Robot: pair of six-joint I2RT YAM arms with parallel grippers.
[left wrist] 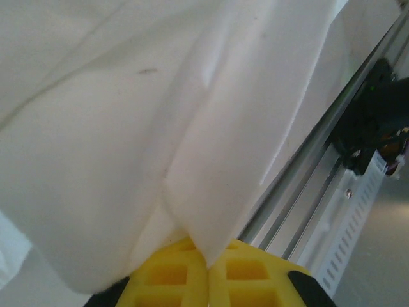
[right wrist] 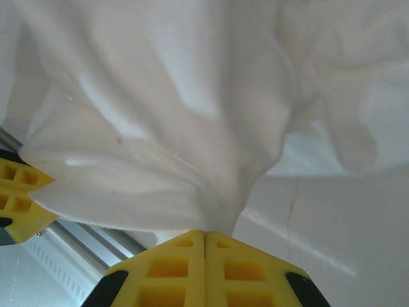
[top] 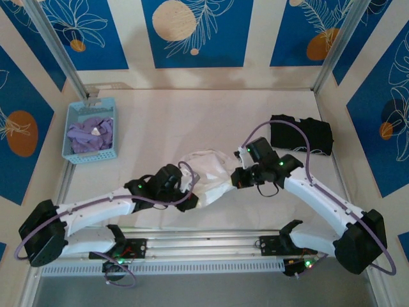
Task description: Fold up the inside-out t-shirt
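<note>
The left gripper (left wrist: 208, 272) is clenched on a near-left fold of the white t-shirt (top: 208, 174), and the right gripper (right wrist: 204, 238) pinches its right side. The t-shirt lies bunched between them. Farther away, a blue basket (top: 89, 155) stands well to its left and a black garment (top: 300, 134) lies to its right.

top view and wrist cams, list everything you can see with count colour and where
t-shirt: 1, white, bunched at the table's near centre, between the grippers
basket: 1, light blue, far left of the table
purple garment: 1, lavender, inside the basket
black garment: 1, black, right side of the table
table: 1, off-white, under everything
left gripper: 1, yellow pads, shut on a t-shirt fold
right gripper: 1, yellow pads, shut on the t-shirt
</note>
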